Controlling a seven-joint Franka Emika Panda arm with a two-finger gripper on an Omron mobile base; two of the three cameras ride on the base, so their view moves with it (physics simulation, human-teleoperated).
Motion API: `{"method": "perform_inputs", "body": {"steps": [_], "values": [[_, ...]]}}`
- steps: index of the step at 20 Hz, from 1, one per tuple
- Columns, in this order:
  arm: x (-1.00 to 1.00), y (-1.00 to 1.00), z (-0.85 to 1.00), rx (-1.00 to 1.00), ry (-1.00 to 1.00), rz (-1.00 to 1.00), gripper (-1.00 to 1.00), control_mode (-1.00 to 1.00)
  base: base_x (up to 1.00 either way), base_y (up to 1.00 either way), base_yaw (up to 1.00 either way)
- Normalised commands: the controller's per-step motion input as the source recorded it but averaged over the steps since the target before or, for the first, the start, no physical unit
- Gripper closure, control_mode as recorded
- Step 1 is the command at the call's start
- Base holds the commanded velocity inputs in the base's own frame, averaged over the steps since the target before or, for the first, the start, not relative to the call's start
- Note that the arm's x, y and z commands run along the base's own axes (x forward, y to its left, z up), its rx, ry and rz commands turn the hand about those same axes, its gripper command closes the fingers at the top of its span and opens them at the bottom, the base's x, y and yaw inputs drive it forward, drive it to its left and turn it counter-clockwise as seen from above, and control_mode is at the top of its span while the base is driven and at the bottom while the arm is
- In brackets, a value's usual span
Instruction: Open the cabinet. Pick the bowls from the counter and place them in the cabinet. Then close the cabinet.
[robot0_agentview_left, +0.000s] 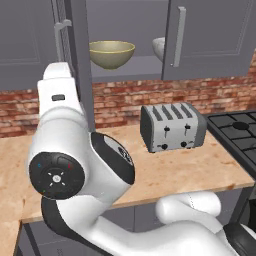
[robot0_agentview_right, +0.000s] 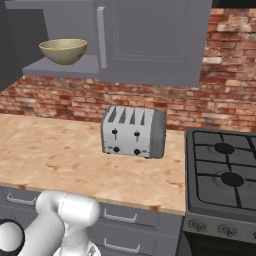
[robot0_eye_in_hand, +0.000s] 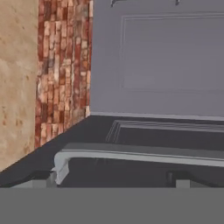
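Note:
The dark grey cabinet (robot0_agentview_left: 210, 35) hangs above the counter (robot0_agentview_left: 200, 165). Its left door (robot0_agentview_left: 82, 55) is swung open and its right door (robot0_agentview_right: 150, 40) is shut. On the shelf inside sits the olive-tan bowl (robot0_agentview_left: 112, 52), also in the right base view (robot0_agentview_right: 63, 50). Beside it the white bowl (robot0_agentview_left: 159, 47) peeks out from behind the right door's edge. In the hand view my gripper (robot0_eye_in_hand: 111, 180) is open, its fingertips (robot0_eye_in_hand: 43, 178) wide apart. It is close up against the open door's silver bar handle (robot0_eye_in_hand: 140, 153), which crosses just ahead of them.
A silver toaster (robot0_agentview_left: 172, 127) stands on the counter against the red brick wall (robot0_agentview_right: 60, 97). A black gas stove (robot0_agentview_right: 225, 170) adjoins the counter on the right. Grey drawer fronts (robot0_agentview_right: 120, 217) run below the counter edge. My own arm (robot0_agentview_left: 75, 165) blocks much of the left base view.

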Motion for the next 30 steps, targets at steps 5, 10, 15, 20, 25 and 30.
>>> {"method": "perform_inputs", "body": {"steps": [5, 10, 15, 20, 25, 30], "values": [[0.3, 0.08, -0.13, -0.03, 0.0, -0.11, -1.0, -1.0, 0.0, 0.0, 0.0], [0.41, 0.22, -0.21, -0.04, 0.0, -0.03, -1.0, -1.0, 0.0, 0.0, 0.0], [0.37, 0.17, -0.17, -0.02, 0.0, 0.0, -1.0, -1.0, 0.0, 0.0, 0.0], [0.15, 0.0, -0.02, -0.04, 0.09, -0.05, -1.0, -1.0, 0.0, 0.0, 0.0], [0.0, -0.26, 0.0, -0.07, 0.26, -0.07, -1.0, -1.0, 0.0, 0.0, 0.0], [0.0, -0.42, 0.0, -0.06, 0.25, -0.03, -1.0, -1.0, 0.0, 0.0, 0.0]]}}
